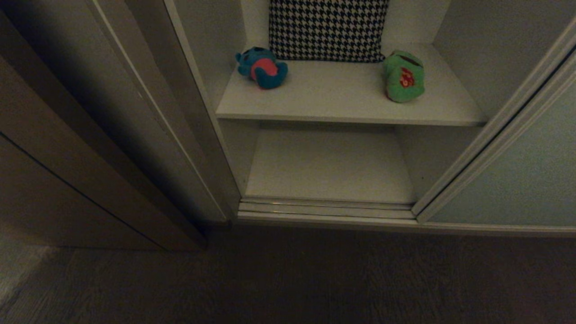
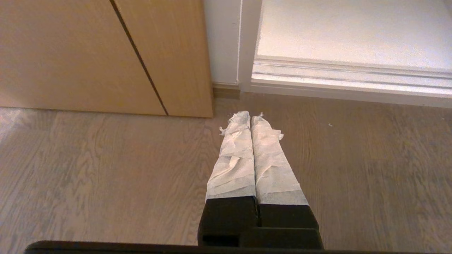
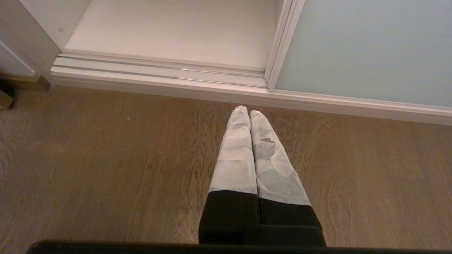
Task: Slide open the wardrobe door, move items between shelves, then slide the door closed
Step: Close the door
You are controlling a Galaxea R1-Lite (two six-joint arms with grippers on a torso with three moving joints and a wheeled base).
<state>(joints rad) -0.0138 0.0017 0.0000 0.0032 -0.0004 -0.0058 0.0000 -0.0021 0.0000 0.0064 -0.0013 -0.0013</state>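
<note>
The wardrobe stands open in the head view: the sliding wardrobe door, pale grey-green inside a thin light frame, sits pushed to the right and covers that side of the cabinet, leaving the white compartment in the middle exposed. To the left rises brown wooden panelling, with a dark seam running down it, and a wood-grain floor spreads across the foreground. Two white shelves show in the opening. On the upper shelf lie both toys, well apart from each other: the teal-blue bear with its red belly near the left wall, and the green frog with red markings toward the right. Between and behind them a black-and-white houndstooth cushion leans against the back wall (its lower edge rests on the board, just beside the bear). The lower shelf carries nothing, and the door's double track runs along its front edge. Neither arm shows in the head view. The left gripper hangs over the floor near the corner where panelling meets wardrobe frame, its tape-wrapped fingers pressed together and gripping nothing. The right gripper hangs over the floor just before the track, near the door's edge, likewise clenched and empty.
</note>
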